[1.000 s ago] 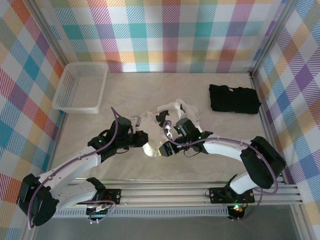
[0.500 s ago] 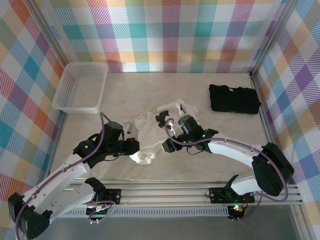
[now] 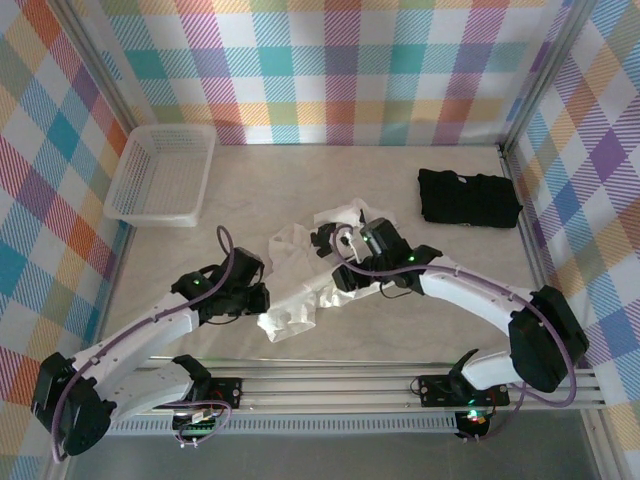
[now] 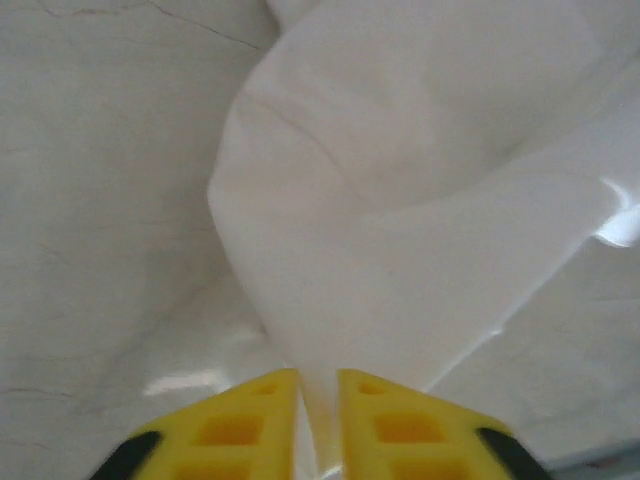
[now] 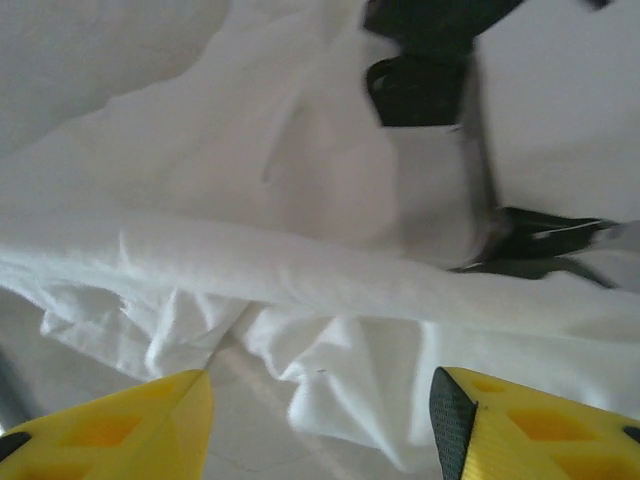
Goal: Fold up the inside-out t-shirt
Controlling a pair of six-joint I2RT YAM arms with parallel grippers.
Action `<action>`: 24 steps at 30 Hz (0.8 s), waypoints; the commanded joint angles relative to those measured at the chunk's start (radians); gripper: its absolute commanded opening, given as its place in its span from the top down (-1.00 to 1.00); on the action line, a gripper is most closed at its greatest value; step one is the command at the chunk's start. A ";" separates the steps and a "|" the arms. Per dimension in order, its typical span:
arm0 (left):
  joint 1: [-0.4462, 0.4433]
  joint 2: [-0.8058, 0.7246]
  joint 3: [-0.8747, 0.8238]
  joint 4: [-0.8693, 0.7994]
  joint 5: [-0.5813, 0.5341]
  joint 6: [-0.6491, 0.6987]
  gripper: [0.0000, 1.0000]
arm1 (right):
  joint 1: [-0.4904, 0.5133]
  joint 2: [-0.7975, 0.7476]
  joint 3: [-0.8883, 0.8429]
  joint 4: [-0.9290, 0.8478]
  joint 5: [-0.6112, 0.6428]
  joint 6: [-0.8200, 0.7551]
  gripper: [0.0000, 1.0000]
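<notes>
The inside-out t-shirt (image 3: 295, 310) lies crumpled on the worktop (image 3: 390, 330) between the arms, so I'd spread it flat first: the right end effector (image 5: 320, 378) (fingers wide apart over the folds) could take a hem, while the left end effector (image 4: 318, 375) has its fingers nearly together astride a ridge, and I cannot tell if it pinches.

We count one white t-shirt (image 3: 292, 312), one black folded garment (image 3: 468, 198), one white basket (image 3: 155, 217), and two robot arms: a left arm (image 3: 140, 335) and a right arm (image 3: 470, 290).
</notes>
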 commanded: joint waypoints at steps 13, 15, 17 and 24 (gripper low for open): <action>0.190 0.272 0.106 0.505 -0.093 0.024 -0.30 | -0.114 0.385 0.409 -0.007 0.331 -0.137 -0.48; 0.226 0.395 0.180 0.539 -0.018 0.042 -0.34 | -0.138 0.399 0.423 -0.004 0.350 -0.174 -0.56; 0.241 0.511 0.252 0.567 0.046 0.062 -0.35 | -0.155 0.414 0.441 -0.025 0.356 -0.194 -0.61; 0.244 0.848 0.518 0.547 0.123 0.107 -0.35 | -0.182 0.505 0.484 -0.081 0.338 -0.220 -0.64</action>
